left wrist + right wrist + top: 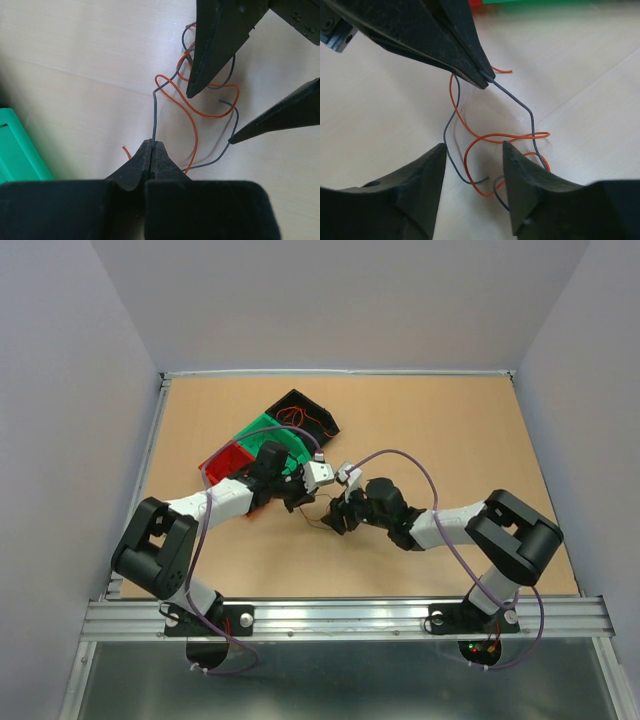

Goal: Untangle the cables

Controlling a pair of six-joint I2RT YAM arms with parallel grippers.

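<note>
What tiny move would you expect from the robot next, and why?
Probably the right gripper closes on the orange wire. The left gripper is shut on the grey wire, while the right one's fingers stand open around the orange loop, so gripping it would let the arms draw the two apart.

My gripper (474,147) hangs over the table (380,115) with its fingers spread, and the loose loops of the orange wire (510,136) lie between them, one loop slipping out of sight behind a finger. Ahead of me the left gripper (483,77) is pinched tight on the grey wire (520,102), which bends back toward me. A second grey strand (447,135) curls beside it (same wire or another, I cannot tell).
</note>
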